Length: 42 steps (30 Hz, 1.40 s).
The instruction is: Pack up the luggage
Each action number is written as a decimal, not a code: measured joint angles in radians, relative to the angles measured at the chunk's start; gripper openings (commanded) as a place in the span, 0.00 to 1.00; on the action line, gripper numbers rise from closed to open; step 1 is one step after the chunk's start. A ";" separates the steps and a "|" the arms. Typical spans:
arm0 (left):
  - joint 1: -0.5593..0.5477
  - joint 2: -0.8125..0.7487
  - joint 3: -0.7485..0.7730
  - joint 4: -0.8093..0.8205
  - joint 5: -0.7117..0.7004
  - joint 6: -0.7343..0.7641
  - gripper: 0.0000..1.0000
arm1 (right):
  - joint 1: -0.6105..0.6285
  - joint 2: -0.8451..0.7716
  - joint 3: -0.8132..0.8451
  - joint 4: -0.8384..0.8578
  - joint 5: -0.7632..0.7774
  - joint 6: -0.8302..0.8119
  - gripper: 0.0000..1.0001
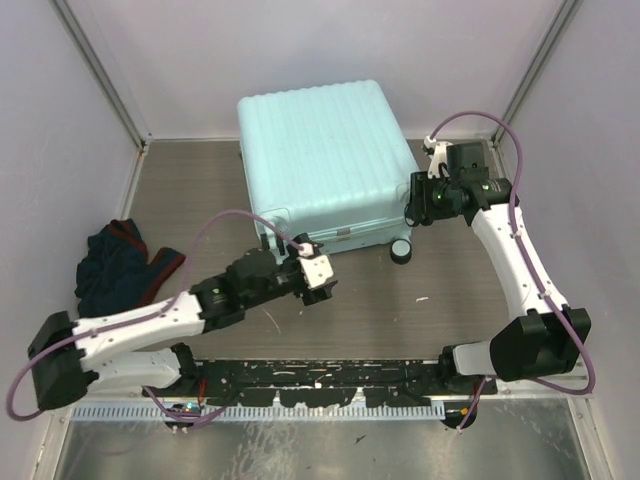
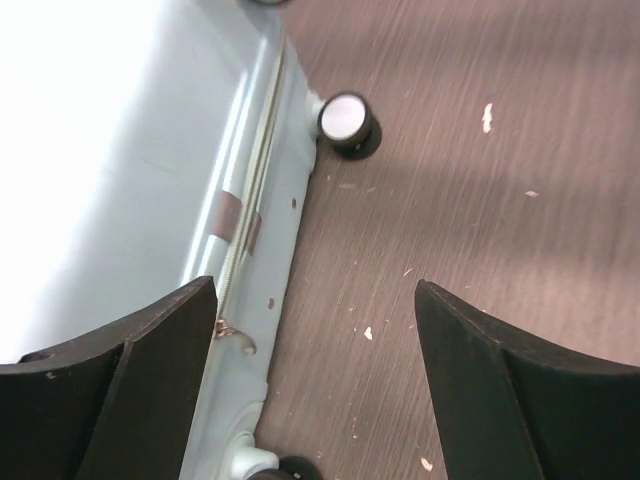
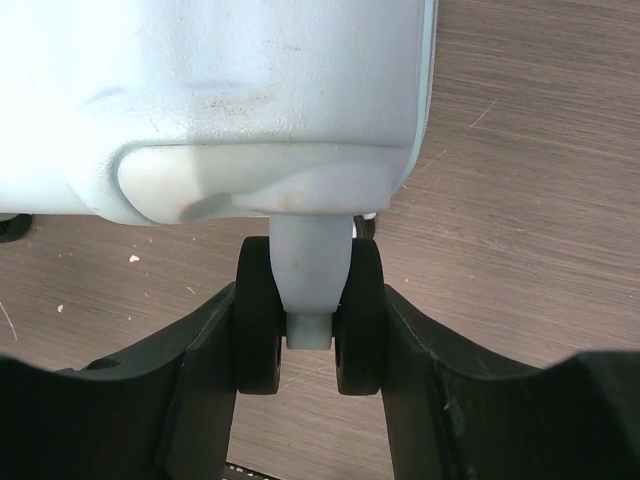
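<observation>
Left fingers (image 2: 120, 400) wide apart — right fingers (image 3: 190, 400) clamp wheel (image 3: 258, 320) | luggage (image 1: 315, 150) mint-green, ribbed, closed

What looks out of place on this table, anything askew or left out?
A crumpled heap of dark clothing lies on the table left of the luggage, which lies flat and looks closed. Also unusual: the right gripper clamps a caster wheel at the case's corner.
</observation>
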 measured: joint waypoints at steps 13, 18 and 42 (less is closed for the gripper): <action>0.076 -0.464 0.000 -0.519 0.060 0.002 0.74 | -0.085 0.000 -0.048 0.051 -0.108 -0.043 0.01; 0.281 -0.478 0.025 -0.620 0.060 -0.045 0.73 | -0.125 0.003 -0.048 0.053 -0.170 -0.068 0.01; 0.496 -0.235 0.193 -0.669 0.270 -0.257 0.91 | -0.322 -0.171 -0.122 0.179 -0.296 -0.319 0.99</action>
